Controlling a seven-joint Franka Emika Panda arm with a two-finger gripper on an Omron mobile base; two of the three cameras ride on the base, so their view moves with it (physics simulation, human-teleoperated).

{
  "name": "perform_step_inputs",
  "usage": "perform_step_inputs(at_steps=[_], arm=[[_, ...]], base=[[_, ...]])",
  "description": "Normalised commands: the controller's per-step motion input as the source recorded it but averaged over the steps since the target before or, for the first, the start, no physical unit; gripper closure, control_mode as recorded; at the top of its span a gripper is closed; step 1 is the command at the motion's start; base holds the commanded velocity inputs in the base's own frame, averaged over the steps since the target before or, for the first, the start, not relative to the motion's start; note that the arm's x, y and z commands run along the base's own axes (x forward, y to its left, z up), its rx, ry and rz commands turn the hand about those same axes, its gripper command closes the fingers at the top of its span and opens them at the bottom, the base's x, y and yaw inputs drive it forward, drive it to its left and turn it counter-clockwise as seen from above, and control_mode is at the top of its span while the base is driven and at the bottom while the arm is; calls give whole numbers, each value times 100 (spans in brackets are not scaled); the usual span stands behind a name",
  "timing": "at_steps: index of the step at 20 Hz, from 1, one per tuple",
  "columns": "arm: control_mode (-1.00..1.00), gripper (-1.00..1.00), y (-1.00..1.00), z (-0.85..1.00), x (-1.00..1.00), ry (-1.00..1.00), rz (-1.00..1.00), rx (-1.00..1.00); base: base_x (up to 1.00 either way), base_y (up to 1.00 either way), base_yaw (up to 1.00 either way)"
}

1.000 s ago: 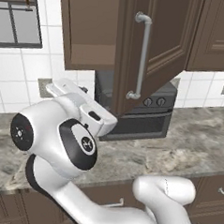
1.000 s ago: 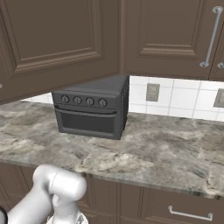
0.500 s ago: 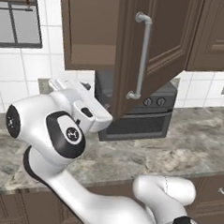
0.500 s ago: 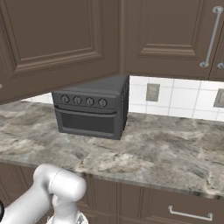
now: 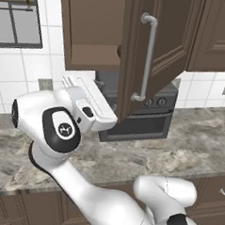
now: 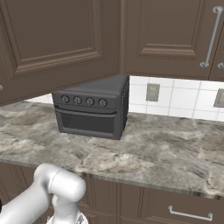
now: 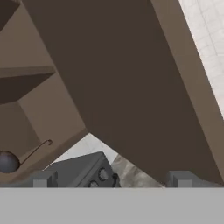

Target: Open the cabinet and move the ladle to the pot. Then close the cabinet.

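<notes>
1. Above the stone counter, the cabinet stood with its door swung out toward me, the long silver bar handle running down its face.
2. In my left base view, the arm's white hand sat at about 10 o'clock from the door's lower corner, just under the cabinet's open bottom shelf.
3. In the hand view I saw the gripper with its jaws released and spread wide, one tip at 7 o'clock and the other at 5 o'clock, nothing between them.
4. The ladle lay inside the cabinet, at 8 o'clock in the hand view: its round dark cup low at the edge, its thin handle running up toward 2 o'clock and ending in a small hook.
5. The dark grey oven box stood on the counter below the cabinet, its knobs in a row along the front.
6. I could not find the pot.
</notes>
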Motion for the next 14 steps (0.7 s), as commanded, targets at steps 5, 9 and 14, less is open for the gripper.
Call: perform_step_inputs(at_steps=[5, 9, 14], arm=[[-100, -100, -51, 17, -18, -7, -16, -4], [-100, -100, -71, 26, -46, -6, -12, -3], [-100, -100, -86, 21, -51, -1, -7, -2]], base=[[0, 0, 0], [0, 0, 0], [0, 0, 0]])
